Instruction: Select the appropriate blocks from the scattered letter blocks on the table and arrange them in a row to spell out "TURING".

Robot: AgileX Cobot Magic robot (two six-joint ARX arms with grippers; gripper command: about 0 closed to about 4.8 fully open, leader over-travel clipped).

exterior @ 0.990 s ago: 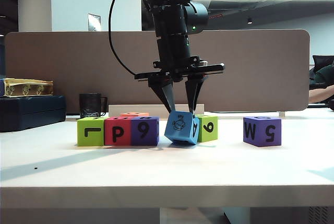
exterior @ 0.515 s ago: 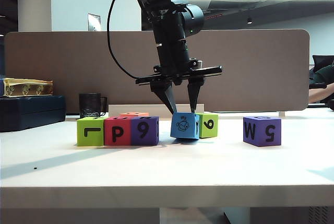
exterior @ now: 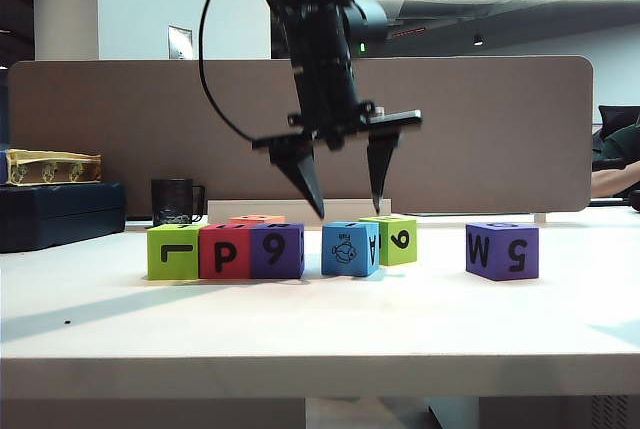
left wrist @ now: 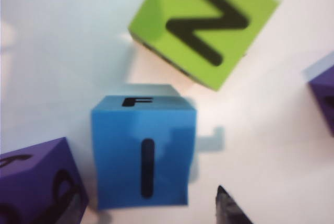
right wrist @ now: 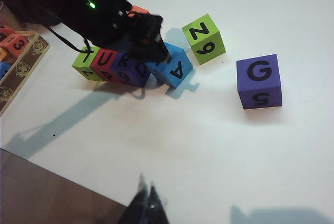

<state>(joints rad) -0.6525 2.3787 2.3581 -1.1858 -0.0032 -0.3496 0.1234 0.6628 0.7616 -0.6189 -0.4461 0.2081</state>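
Left end effector [exterior: 345, 181] has let go, hovering above the blue block [exterior: 350, 248].

Matte foam-like letter blocks [exterior: 350, 248] on smooth white table [exterior: 320, 319].

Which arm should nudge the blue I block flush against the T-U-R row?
Left, probably. The left gripper hangs open right above the blue block, which sits slightly apart from the purple block. The right gripper is shut, well off from the row.
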